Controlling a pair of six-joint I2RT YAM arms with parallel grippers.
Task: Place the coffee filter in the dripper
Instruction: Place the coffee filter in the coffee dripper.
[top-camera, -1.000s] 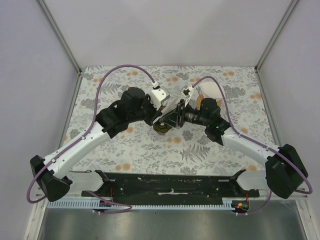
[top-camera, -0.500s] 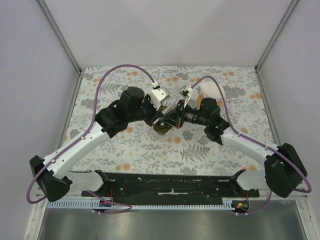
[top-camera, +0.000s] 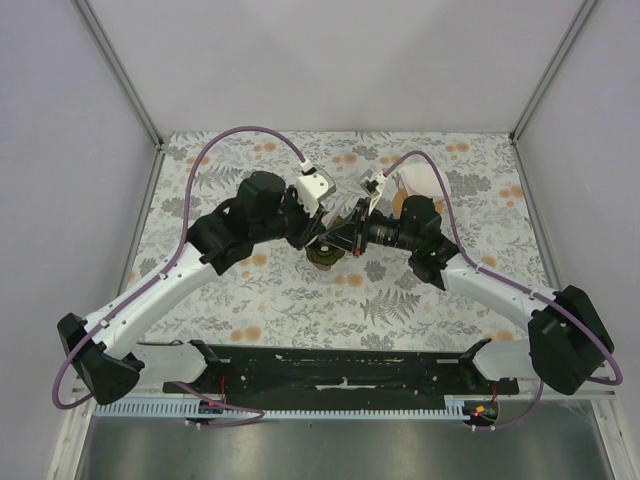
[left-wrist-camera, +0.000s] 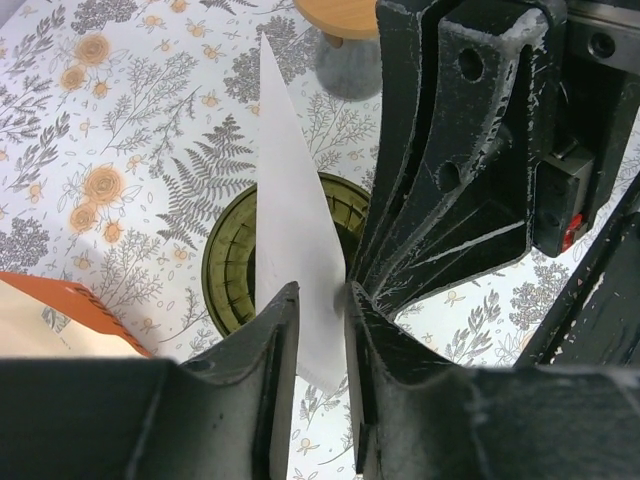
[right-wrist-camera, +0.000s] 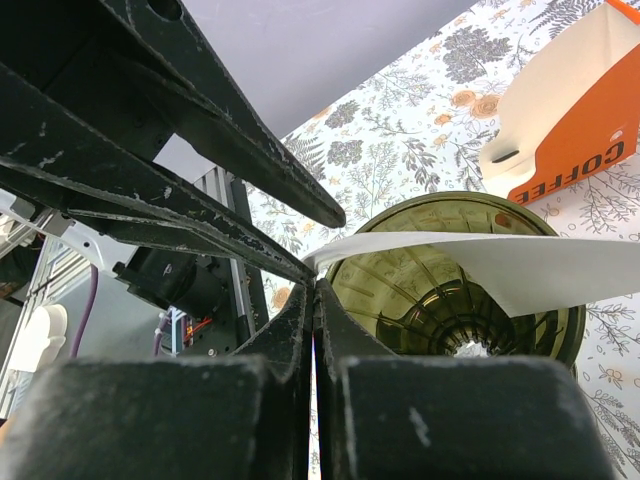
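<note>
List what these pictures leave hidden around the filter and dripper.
Top view: dripper mostly covered by the arms' wrists.
Left wrist view: whether the left gripper actually pinches the coffee filter; the paper fills the gap.
Right wrist view: orange box cut by the frame edge; part of the dripper's middle is behind the filter.

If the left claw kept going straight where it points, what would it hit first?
Likely the olive dripper, right ahead of the left gripper beyond the coffee filter between its fingers; depth is unclear.

The left gripper (top-camera: 322, 228) and right gripper (top-camera: 343, 232) meet over the dripper (top-camera: 322, 258), mid-worktop (top-camera: 280, 300); their grip seems hidden.
</note>
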